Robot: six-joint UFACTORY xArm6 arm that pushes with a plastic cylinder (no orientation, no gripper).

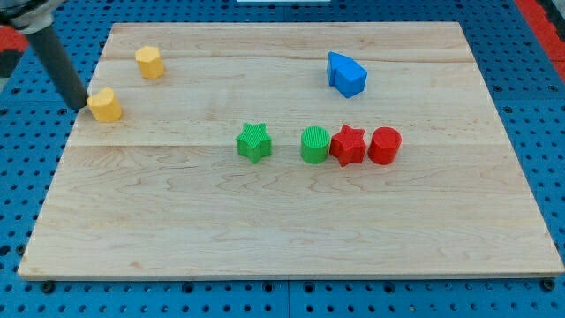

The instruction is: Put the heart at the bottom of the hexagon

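Note:
A yellow heart [105, 104] lies near the board's left edge. A yellow hexagon [150, 63] stands above it and to its right, a short gap away. My tip [79, 104] is at the heart's left side, touching or almost touching it. The dark rod slants up to the view's top left corner.
A wooden board [291, 221] bears all the blocks. A blue block [346, 74] is at upper right. A green star [254, 142], a green cylinder [315, 145], a red star [348, 146] and a red cylinder [384, 146] form a row in the middle.

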